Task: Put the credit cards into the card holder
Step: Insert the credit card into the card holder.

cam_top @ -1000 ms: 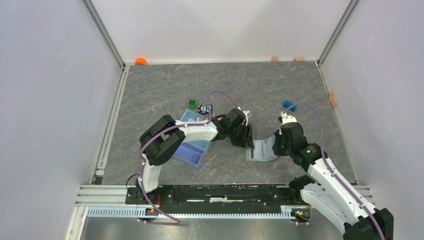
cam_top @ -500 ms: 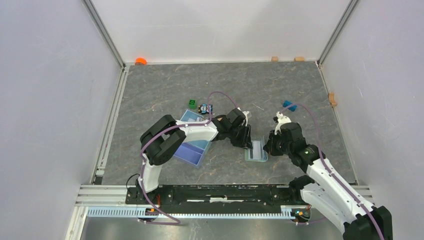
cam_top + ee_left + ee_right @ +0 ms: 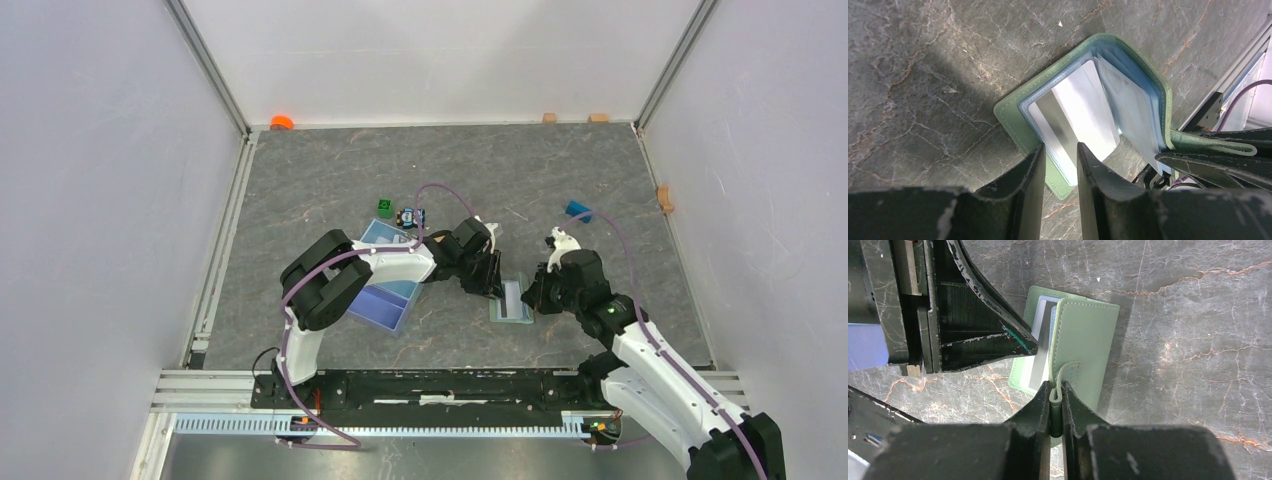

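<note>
On the grey marbled desk (image 3: pixel 330 170), the sage-green card holder (image 3: pixel 1088 340) is being pinched by its tab (image 3: pixel 1068 371) in the right hand (image 3: pixel 1056 395); a grey striped card (image 3: pixel 1073 120), under the slightly parted empty left hand (image 3: pixel 1059 165), is probably needing pushing home

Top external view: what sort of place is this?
Probably a lab robot test cell: white panel walls on aluminium posts, a stone-patterned tabletop, and a left arm and right arm bolted to a base rail.
</note>
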### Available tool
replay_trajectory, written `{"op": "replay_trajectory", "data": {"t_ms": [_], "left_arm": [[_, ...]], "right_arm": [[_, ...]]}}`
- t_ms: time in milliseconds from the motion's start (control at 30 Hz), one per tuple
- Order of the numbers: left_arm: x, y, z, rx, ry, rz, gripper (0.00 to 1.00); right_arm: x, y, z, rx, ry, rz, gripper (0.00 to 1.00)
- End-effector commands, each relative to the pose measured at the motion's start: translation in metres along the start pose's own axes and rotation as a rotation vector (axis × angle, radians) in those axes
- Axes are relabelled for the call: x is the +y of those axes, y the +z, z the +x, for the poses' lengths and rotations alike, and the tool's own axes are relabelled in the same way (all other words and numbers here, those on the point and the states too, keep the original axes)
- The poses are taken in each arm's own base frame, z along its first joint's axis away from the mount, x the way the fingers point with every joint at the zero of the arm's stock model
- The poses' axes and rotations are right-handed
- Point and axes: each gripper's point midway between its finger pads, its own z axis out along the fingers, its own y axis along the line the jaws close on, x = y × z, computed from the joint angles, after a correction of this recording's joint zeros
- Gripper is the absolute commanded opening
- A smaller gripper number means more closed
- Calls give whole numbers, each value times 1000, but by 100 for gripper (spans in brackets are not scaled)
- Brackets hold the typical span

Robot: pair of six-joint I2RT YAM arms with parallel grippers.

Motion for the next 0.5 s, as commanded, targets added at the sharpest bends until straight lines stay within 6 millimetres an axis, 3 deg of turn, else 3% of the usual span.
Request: {"op": "replay_trajectory", "data": {"t_ms": [0,267,467], "left_arm": [[-2,0,-3,-16,36,14,36],[-3,-6,-7,-36,46,3,39],[-14,-28,-28,-133,87,-4,48]], "right_arm": [[-6,0,2,-16,14,30,0],[-7,-2,-2,-46,21,34,0],[-4,-2,-4,-59,28,17,0]]}}
